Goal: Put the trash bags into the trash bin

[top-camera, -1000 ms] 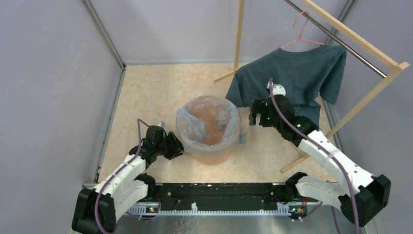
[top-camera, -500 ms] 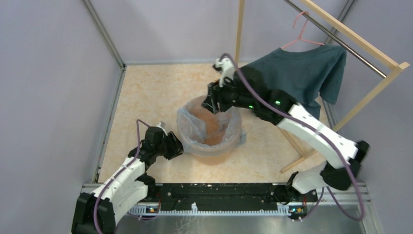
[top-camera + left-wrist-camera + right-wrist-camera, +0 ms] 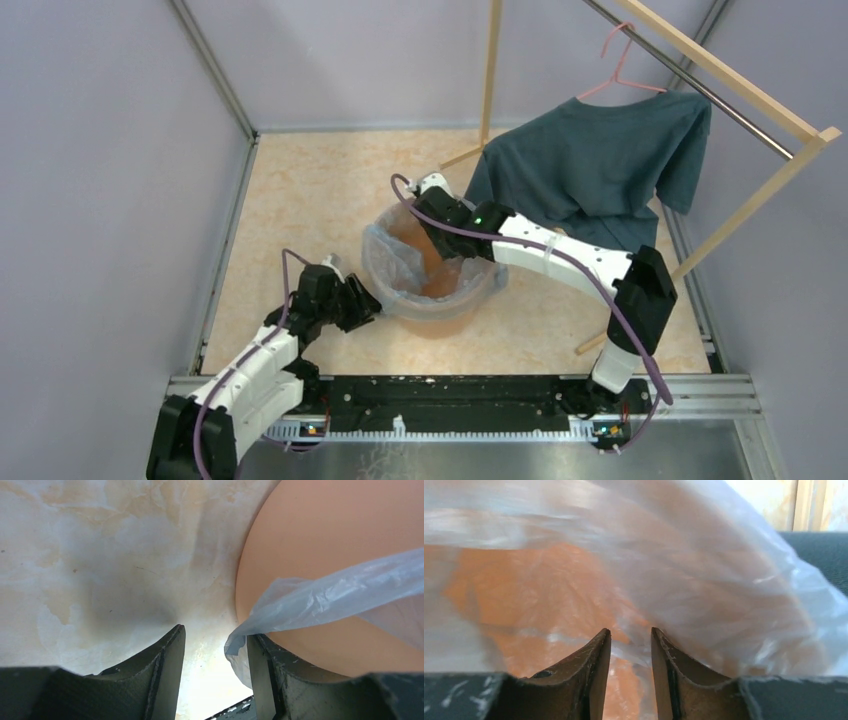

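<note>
The trash bin [image 3: 440, 318] is an orange bucket standing mid-floor, and the pale blue trash bag [image 3: 398, 262] lines its mouth and hangs over the rim. My right gripper [image 3: 438, 243] reaches down into the bin's mouth. In the right wrist view its jaws [image 3: 630, 632] stand a narrow gap apart, with crinkled bag film [image 3: 704, 555] just beyond the tips and nothing seen clamped. My left gripper [image 3: 366, 304] sits low against the bin's left side. In its wrist view it [image 3: 215, 640] is open, and a bag flap [image 3: 325, 595] drapes past its right finger beside the orange wall [image 3: 325, 530].
A dark teal T-shirt [image 3: 600, 160] hangs on a pink hanger from a wooden rack [image 3: 720, 70] behind and right of the bin; the shirt also shows at the right wrist view's edge [image 3: 819, 555]. Grey enclosure walls close in the left and back sides.
My right arm swung left from beside the T-shirt to over the bin and dipped into its mouth, its jaws narrowing. The left gripper stayed beside the bin.
</note>
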